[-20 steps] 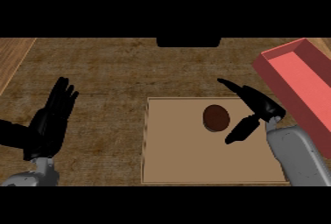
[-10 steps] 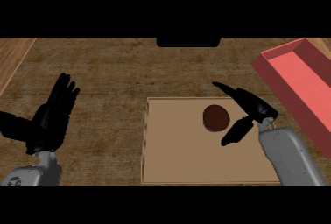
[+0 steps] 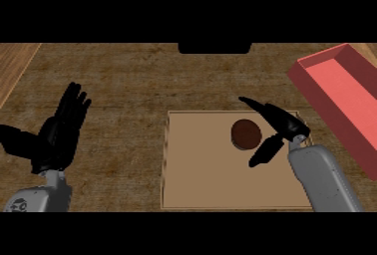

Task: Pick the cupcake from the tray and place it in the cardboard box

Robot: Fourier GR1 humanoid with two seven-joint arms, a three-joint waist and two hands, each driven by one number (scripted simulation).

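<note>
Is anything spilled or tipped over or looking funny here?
Nothing looks spilled. The cupcake sits on the tray, with the right hand open beside it. The red box stands at the right, and the left hand rests open.

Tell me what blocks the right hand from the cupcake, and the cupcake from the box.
Nothing visible does. The right hand is open just right of the cupcake on the tray; only bare counter lies between tray and red box.
</note>
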